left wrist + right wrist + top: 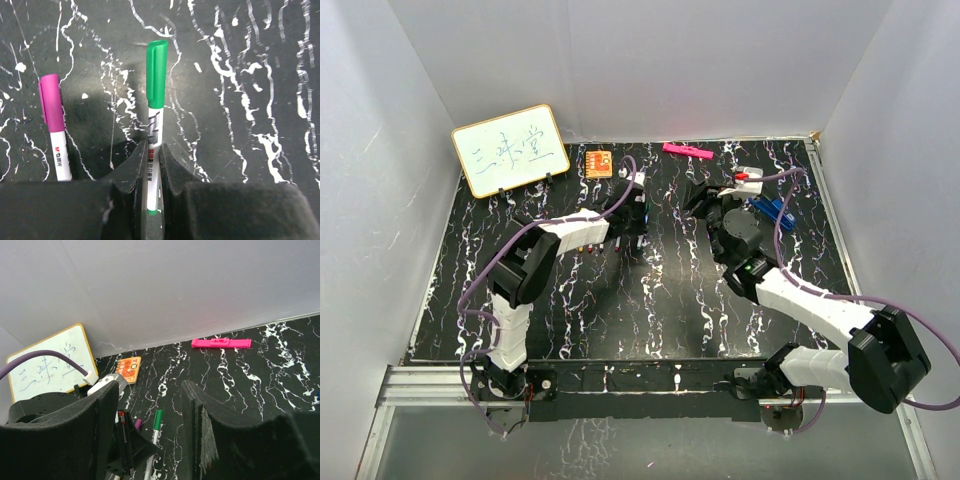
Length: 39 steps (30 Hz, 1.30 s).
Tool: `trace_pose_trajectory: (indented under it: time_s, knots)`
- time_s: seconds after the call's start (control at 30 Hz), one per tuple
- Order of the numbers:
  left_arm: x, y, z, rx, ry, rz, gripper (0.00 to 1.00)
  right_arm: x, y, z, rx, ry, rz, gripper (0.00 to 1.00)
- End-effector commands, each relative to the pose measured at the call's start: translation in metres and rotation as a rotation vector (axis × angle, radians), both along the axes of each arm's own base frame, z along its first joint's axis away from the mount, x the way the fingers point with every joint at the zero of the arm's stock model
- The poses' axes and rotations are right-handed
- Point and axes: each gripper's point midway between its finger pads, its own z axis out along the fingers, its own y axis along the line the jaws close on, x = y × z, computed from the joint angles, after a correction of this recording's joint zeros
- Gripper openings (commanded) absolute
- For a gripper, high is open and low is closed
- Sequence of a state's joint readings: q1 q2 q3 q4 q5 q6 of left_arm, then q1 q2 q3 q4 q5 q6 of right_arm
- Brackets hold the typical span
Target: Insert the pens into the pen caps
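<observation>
A: What carries everything?

B: A black, white-veined bench [660, 300], closed in by pale walls [650, 60]. The left arm [555, 240] and the right arm [800, 300] both reach from the near edge toward the far middle.

A: What is the next largest thing?

B: A whiteboard [510, 150] with blue writing leans at the far left corner.

A: And the grippers?

B: The right gripper [150, 390] stands partly open with nothing between its fingers. It sits right of the middle and is aimed at the far left. The left gripper [153, 150] is closed tight on the white barrel of the green pen [154, 125].

A: What else is on the bench?

B: A pink strip [686, 150] lies along the far wall. An orange block [599, 162] lies left of it, near the whiteboard.

A: Where are the pens?

B: The green pen sits in the far middle, sticking out beyond the fingertips with its green cap [156, 75] on. The purple pen [59, 150] lies loose on the bench just beside it, apart from the fingers, with its purple cap [51, 102] on too.
</observation>
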<state>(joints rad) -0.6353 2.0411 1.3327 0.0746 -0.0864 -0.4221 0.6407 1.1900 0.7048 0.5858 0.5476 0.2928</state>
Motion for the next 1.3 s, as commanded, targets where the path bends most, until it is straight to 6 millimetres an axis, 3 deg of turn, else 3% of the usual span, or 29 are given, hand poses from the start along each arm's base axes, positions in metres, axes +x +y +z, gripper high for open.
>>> trace_pose_trajectory:
  time_s: [0.0,0.13,0.37,0.63,0.73,0.9,1.0,1.13,1.17,1.2,1.27]
  knots:
    - [0.002,0.018,0.0,0.082,0.032,0.046,0.0,0.003,0.0,0.007,0.011,-0.013,-0.014,0.5]
    - [0.001,0.026,-0.004,0.13,0.044,0.059,0.0,0.006,0.003,0.001,0.011,0.0,-0.01,0.5]
    - [-0.002,0.032,-0.008,0.153,0.06,0.079,0.21,0.008,0.007,-0.004,0.007,0.013,0.002,0.5]
    - [0.001,0.03,-0.003,0.136,0.046,0.088,0.33,0.008,0.007,-0.007,0.003,0.02,0.001,0.5]
    - [0.005,0.027,0.014,0.11,0.008,0.084,0.35,0.007,0.005,-0.006,0.005,0.017,-0.006,0.5]
    - [0.012,0.015,0.076,0.006,-0.099,0.056,0.37,0.007,0.0,-0.006,0.009,0.016,-0.031,0.51]
    - [0.011,0.016,0.11,-0.038,-0.179,0.049,0.52,0.009,-0.008,-0.008,0.001,0.023,-0.067,0.56]
    - [0.011,0.048,0.137,-0.038,-0.253,0.102,0.6,0.02,-0.035,-0.017,0.004,0.063,-0.141,0.67]
    - [0.011,0.059,0.141,-0.046,-0.255,0.125,0.73,0.022,-0.04,-0.02,0.01,0.078,-0.144,0.69]
    - [0.012,0.072,0.144,-0.06,-0.258,0.15,0.94,0.026,-0.049,-0.022,0.032,0.093,-0.15,0.7]
    - [0.012,0.099,0.148,-0.08,-0.253,0.206,0.98,0.033,-0.075,-0.026,0.081,0.109,-0.185,0.72]
